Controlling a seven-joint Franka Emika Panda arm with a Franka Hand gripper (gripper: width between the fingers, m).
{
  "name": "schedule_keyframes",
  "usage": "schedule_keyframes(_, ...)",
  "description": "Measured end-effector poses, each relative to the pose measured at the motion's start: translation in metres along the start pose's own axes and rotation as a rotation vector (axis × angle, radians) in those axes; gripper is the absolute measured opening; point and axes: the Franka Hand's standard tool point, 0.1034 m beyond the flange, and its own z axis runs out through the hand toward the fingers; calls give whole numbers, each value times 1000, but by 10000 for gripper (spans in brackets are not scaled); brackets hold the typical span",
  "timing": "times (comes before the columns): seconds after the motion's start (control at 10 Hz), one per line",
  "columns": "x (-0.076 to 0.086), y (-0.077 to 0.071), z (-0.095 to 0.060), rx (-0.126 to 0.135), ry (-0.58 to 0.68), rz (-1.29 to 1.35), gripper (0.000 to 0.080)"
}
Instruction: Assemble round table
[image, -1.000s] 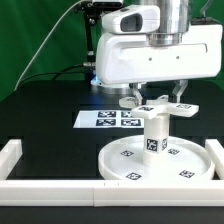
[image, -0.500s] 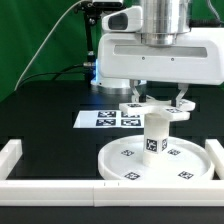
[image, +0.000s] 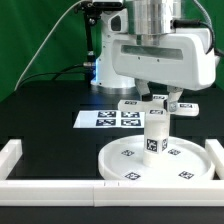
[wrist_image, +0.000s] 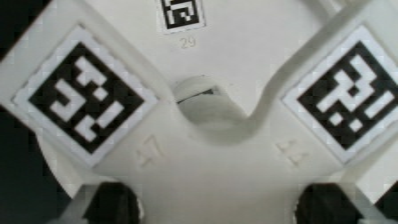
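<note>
The large round disc (image: 128, 163) lies flat on the table near the front. The short cylindrical leg (image: 155, 137) stands upright at its centre. The X-shaped cross base (image: 183, 106) sits flat on top of the leg, tags up. My gripper (image: 160, 98) comes straight down onto the base and is shut on it. In the wrist view the cross base (wrist_image: 196, 120) fills the picture. Its two tagged arms spread outward and the leg shows below in the gap between them. My gripper (wrist_image: 222, 205) has a dark finger (wrist_image: 107, 205) on each side of the base's body.
The marker board (image: 106, 118) lies flat behind the disc on the black table. White rails run along the front edge (image: 60, 189) and stand at the exterior view's left (image: 14, 152) and right (image: 214, 148). A green backdrop and cables are behind the arm.
My hand has turned about its vertical axis above the leg. The cross base's arms have swung round with it. The disc and leg stay in place.
</note>
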Motion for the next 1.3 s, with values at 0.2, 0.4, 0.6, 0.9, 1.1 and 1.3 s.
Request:
schedule_keyframes(0.2, 1, 0, -1, 1, 0, -17, 578)
schedule_keyframes(0.4, 10, -1, -17, 23, 0, -206, 631)
schedule_keyframes(0.6, 9, -8, -28, 36, 17, -426, 646)
schedule_keyframes(0.9, 0, -11, -25, 32, 19, -799, 649)
schedule_keyframes(1.1, -2, -10, -21, 26, 14, -957, 649)
schedule_keyframes(1.3, 0, -8, -21, 16, 17, -1110, 649)
